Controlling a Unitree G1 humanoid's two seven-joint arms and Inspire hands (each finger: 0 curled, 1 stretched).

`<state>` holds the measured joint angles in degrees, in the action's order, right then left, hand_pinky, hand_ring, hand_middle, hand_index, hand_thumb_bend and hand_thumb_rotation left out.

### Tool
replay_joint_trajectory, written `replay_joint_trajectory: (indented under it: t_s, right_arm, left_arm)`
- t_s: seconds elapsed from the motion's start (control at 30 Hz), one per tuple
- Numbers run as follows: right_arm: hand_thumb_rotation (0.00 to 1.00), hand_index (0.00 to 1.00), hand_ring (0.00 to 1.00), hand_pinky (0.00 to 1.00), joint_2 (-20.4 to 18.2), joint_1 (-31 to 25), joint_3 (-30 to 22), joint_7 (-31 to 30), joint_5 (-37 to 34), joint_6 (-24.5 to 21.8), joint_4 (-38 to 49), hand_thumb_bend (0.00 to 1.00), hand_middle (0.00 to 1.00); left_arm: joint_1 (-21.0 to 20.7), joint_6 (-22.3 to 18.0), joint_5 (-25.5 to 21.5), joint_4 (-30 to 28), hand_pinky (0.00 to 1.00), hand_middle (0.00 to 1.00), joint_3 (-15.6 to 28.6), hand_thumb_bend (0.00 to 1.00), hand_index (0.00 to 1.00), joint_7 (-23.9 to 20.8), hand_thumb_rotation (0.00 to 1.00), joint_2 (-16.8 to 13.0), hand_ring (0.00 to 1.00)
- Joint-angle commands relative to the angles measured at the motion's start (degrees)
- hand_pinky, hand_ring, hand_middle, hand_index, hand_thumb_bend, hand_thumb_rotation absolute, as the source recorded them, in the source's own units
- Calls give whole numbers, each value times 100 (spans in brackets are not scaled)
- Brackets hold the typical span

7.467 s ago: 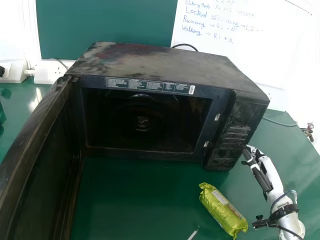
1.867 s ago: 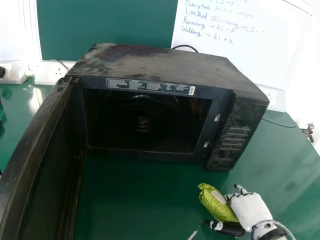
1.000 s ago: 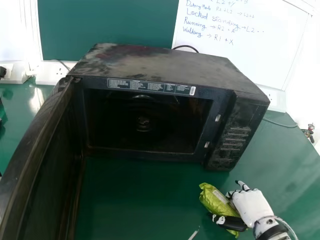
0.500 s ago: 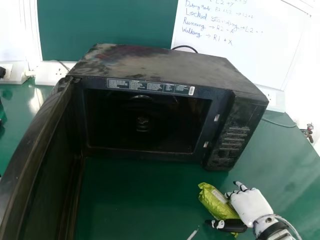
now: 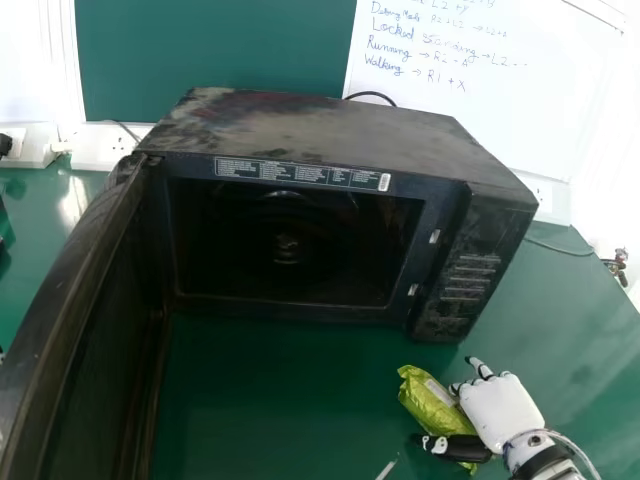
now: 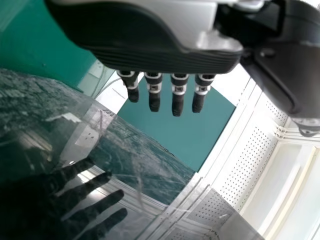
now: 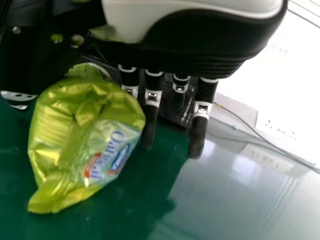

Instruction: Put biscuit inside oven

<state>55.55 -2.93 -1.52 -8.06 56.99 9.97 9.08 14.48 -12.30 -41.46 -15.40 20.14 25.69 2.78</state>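
Observation:
The green biscuit packet [image 5: 430, 402] lies on the table in front of the oven's right side; the right wrist view shows the packet [image 7: 85, 145] close up. My right hand [image 5: 498, 412] is at its right side, thumb across its near end. In the right wrist view the right hand [image 7: 197, 115] has nearly straight fingers, the packet between them and the thumb. The black oven [image 5: 330, 125] stands with its door [image 5: 75, 320] swung wide at the left. In the left wrist view my left hand [image 6: 178, 95] holds straight fingers beside a glossy dark surface that mirrors them.
A pale thin object [image 5: 386, 469] lies near the table's front edge, left of the packet. Behind the oven are a power socket [image 5: 100, 146] and a whiteboard [image 5: 480, 90]. A cable [image 5: 560, 246] runs over the table at the back right.
From beside the oven's front right corner, the right hand has come nearer, down to the packet. Over the last second it has stayed there with only slight shifts. The packet has barely moved.

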Motion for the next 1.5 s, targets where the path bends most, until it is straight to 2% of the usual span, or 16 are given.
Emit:
replay_joint_trajectory:
  t_s: [0.0,0.03,0.07,0.17,0.2,0.33,1.03,1.3,1.47]
  right_arm:
    - [15,59,43,34,-74,-89,159,92,94,40,-146,94,52]
    - [12,57,39,30,-73,-81,184,238,142,66,-189,92,48]
    - [13,52,35,26,-70,-73,207,341,172,80,-221,69,45]
    - [13,49,30,19,-41,-68,250,535,201,103,-272,55,40]
    - [5,51,28,17,-23,-71,260,590,198,126,-282,53,40]
    - [0,51,28,15,-12,-78,257,771,135,220,-357,52,39]
    - [0,51,29,18,82,-38,255,744,-145,401,-433,52,39]
    - [0,51,29,19,19,80,196,514,-413,356,-401,52,39]
    - [0,49,25,16,-11,213,128,208,-606,246,-196,53,39]
  left_arm:
    - [94,-54,18,-57,98,100,-52,87,100,-17,80,59,100]
    - [102,-63,18,-64,98,100,-60,87,100,-23,80,61,100]
    - [111,-71,21,-70,98,100,-66,87,100,-26,81,58,100]
    - [132,-75,10,-87,98,100,-78,86,100,-27,81,51,100]
    - [131,-74,-19,-80,97,100,-76,86,100,-12,81,52,100]
    - [135,-107,-21,-67,98,100,-80,86,100,22,80,49,100]
    - [139,-134,-139,-48,100,100,-59,85,100,51,78,11,100]
    - [130,-156,-100,-35,100,100,-69,85,100,46,78,26,100]
    - [124,-150,-86,-40,100,100,-77,85,100,24,78,31,100]
